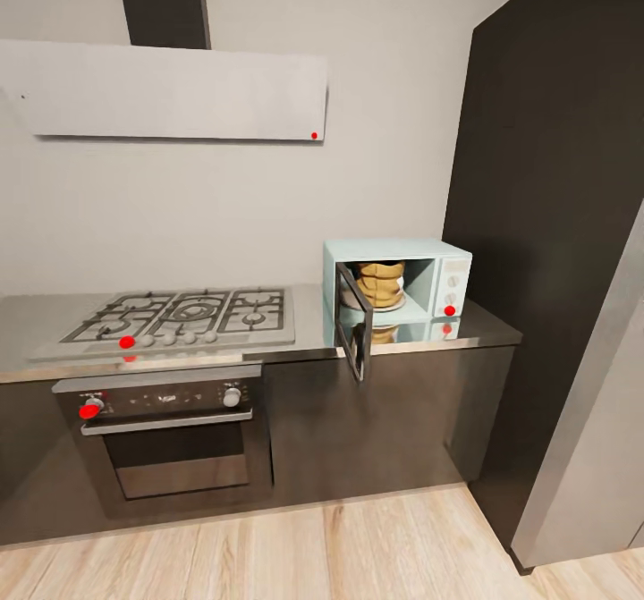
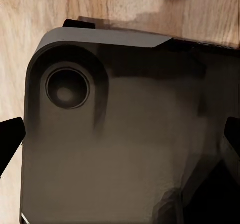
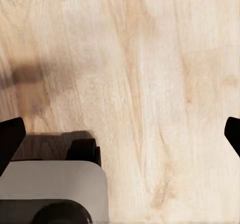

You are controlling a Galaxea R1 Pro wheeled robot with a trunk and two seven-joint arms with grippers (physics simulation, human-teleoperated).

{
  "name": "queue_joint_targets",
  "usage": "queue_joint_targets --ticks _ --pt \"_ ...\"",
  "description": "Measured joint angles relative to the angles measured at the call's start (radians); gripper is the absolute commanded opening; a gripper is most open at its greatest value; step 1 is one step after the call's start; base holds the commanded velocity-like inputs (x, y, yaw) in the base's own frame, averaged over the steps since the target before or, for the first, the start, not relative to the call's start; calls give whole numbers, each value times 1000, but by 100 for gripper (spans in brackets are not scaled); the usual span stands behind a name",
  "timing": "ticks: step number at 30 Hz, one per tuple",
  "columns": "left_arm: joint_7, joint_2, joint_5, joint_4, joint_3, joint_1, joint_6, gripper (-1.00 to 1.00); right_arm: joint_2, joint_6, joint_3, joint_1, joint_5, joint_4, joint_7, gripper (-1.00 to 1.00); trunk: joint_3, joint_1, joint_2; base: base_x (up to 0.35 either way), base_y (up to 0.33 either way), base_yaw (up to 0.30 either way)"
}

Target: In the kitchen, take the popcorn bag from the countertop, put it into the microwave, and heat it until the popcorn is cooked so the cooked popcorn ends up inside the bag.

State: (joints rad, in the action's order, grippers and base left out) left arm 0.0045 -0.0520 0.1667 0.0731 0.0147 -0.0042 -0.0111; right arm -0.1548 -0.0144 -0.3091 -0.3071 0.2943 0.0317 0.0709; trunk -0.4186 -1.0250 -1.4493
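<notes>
My left gripper (image 2: 120,134) hangs with its two dark fingertips (image 2: 10,139) spread wide apart, holding nothing; beyond them sits the rounded dark grey body of my own wheeled base (image 2: 115,134) over the pale wooden plank floor (image 2: 125,4). My right gripper (image 3: 120,136) is likewise spread wide and empty, pointing straight down at the same floor, with a light grey corner of the base (image 3: 55,184) near one fingertip.

Well ahead of both grippers, the small tan-yellow crumpled paper popcorn bag (image 1: 382,283) stands inside the pale mint-blue microwave (image 1: 447,265), whose dark glass door (image 1: 354,332) hangs open. The microwave rests on the long grey glossy countertop (image 1: 309,314), beside a steel gas hob (image 1: 183,314) above a built-in black-and-steel oven (image 1: 165,439).
</notes>
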Motion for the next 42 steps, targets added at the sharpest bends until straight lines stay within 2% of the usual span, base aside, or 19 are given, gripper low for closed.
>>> queue_joint_targets --ticks 6,14,25,28,29,31,37,42 --pt "-5 -3 22 103 -2 0 2 100 2 3 0 4 -6 1 1 100 0 0 0 0 0 0" --pt "-6 -2 36 98 -1 0 1 100 11 6 2 6 -6 1 2 100 0 1 0 151 0 0" --pt "-6 -1 36 97 -1 0 1 100 5 1 2 6 -4 1 0 100 0 0 0 251 0 0" --pt "-21 -18 22 114 15 -17 17 100 12 4 5 20 -4 1 -1 100 0 0 0 0 0 0" --pt "-27 -17 27 120 20 -23 22 100 13 4 5 20 -3 1 0 100 0 0 0 0 0 0" --pt "-19 -7 38 109 9 -11 22 100 12 4 5 28 -3 1 -1 100 0 0 0 0 0 0" --pt "-11 -2 72 74 -22 22 -10 100 7 3 5 46 -2 0 -1 100 0 0 0 0 0 0" --pt "-7 1 68 45 -47 51 -36 100 7 4 5 46 -3 0 -2 100 0 0 0 0 0 0"
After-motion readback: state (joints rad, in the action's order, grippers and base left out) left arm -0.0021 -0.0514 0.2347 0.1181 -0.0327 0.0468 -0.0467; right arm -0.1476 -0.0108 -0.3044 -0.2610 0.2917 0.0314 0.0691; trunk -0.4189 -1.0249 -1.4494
